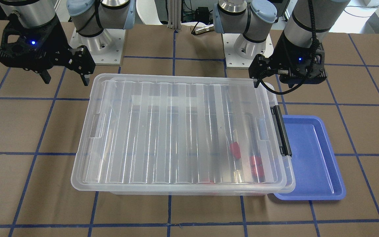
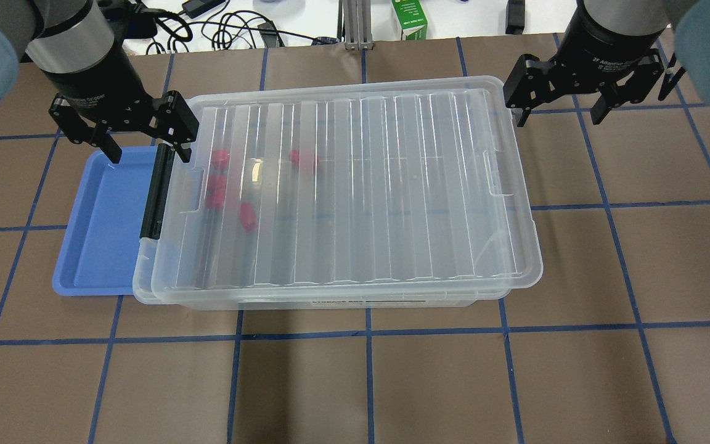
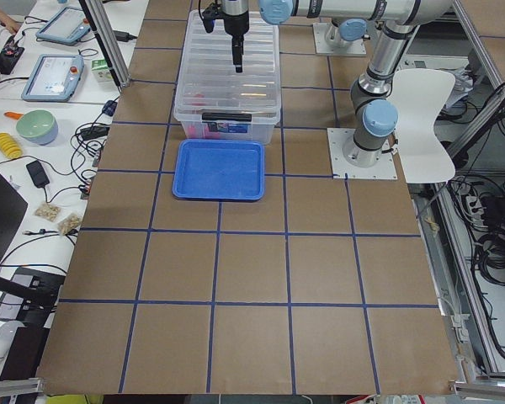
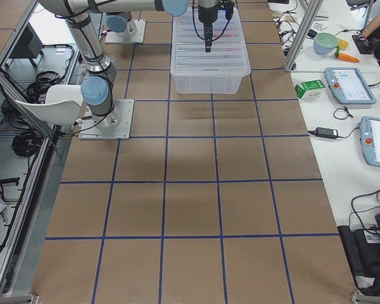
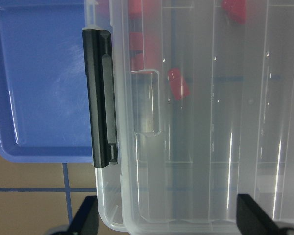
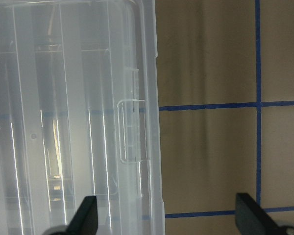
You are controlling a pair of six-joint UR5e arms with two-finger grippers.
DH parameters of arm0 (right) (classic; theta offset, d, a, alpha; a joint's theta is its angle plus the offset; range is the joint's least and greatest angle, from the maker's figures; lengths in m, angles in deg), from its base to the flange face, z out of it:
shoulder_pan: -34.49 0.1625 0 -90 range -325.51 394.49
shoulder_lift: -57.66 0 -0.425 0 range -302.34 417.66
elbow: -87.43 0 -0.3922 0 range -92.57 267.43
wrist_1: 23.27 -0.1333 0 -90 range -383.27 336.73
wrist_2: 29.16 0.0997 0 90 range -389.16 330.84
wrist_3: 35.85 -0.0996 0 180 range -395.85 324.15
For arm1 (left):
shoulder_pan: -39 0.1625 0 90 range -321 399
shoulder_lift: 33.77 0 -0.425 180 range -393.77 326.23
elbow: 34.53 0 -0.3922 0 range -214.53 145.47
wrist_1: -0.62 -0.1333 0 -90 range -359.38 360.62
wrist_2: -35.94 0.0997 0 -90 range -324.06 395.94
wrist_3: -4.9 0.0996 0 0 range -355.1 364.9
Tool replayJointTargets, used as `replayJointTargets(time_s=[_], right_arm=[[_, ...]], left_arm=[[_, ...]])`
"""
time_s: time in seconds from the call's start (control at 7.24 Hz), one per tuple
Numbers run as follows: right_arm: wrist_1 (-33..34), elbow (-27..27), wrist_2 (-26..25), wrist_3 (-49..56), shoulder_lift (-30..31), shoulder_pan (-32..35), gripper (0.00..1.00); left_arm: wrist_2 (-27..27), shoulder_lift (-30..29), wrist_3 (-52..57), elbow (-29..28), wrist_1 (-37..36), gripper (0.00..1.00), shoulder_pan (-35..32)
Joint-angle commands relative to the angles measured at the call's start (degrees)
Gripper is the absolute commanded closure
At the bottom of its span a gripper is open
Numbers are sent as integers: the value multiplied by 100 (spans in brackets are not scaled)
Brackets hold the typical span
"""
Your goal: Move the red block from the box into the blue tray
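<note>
Clear ribbed plastic lid (image 2: 361,185) looks unlatched, so the left gripper (image 2: 147,148) or right gripper (image 2: 559,117), both open-fingered, lifting it need not drag the box (image 2: 330,300) over the shallow blue tray (image 2: 102,228) at the overhead view's left.

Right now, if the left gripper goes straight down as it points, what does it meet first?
Most likely the box at its black latch: the open left gripper straddles that end, outer finger over the blue tray. Depth is uncertain.

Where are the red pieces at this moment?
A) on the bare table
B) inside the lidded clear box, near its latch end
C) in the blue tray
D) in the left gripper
B: the red pieces show through the loose lid of the box, close to the black latch.
</note>
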Motion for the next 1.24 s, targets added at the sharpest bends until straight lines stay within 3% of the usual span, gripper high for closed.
replayJointTargets(time_s=[0.0, 0.55, 0.83, 1.11], right_arm=[[0, 0, 0, 0, 0, 0, 0], [52, -175, 0, 61, -18, -53, 0], [602, -430, -61, 106, -367, -44, 0], [746, -623, -62, 175, -754, -35, 1]], left_arm=[[1, -19, 5, 3, -1, 0, 9], [10, -2, 5, 4, -1, 0, 26], [19, -2, 13, 12, 8, 0, 18], [19, -28, 5, 12, -1, 0, 18]])
